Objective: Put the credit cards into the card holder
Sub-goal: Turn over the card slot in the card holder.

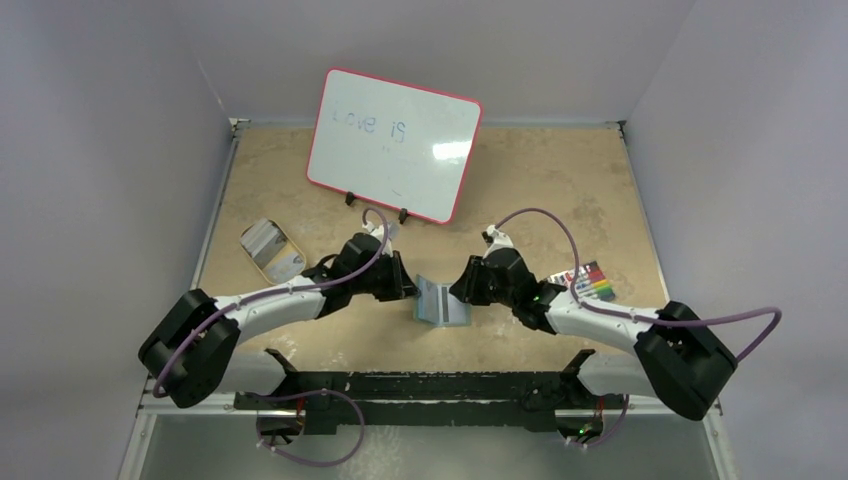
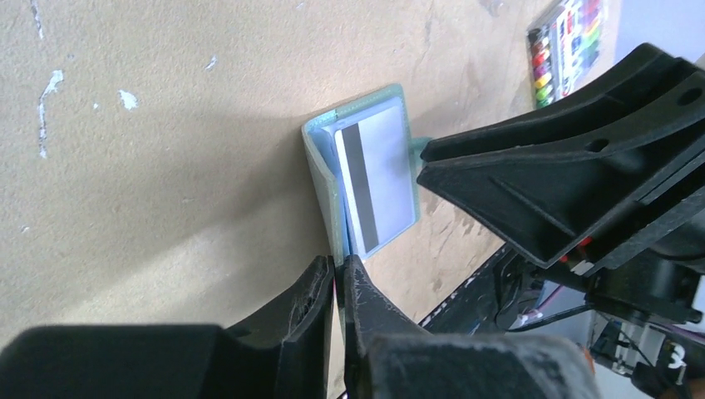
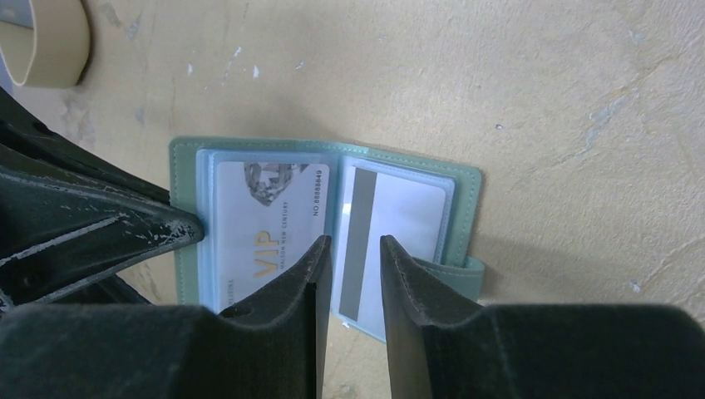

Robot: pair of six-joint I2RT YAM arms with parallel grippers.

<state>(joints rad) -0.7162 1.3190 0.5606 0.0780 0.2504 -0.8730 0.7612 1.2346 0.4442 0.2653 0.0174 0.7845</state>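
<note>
Right now your left claw [image 2: 338, 281] is pinched shut on the edge of the green card holder [image 2: 317, 166], which is opened like a book between your two claws at the near middle of the counter [image 2: 166, 166]. Your right claw [image 3: 351, 258] hovers over its fold, jaws parted, gripping nothing. A whitish card [image 3: 266, 208] marked VIP sits in the left pocket and a striped card [image 3: 407, 208] in the right.
</note>
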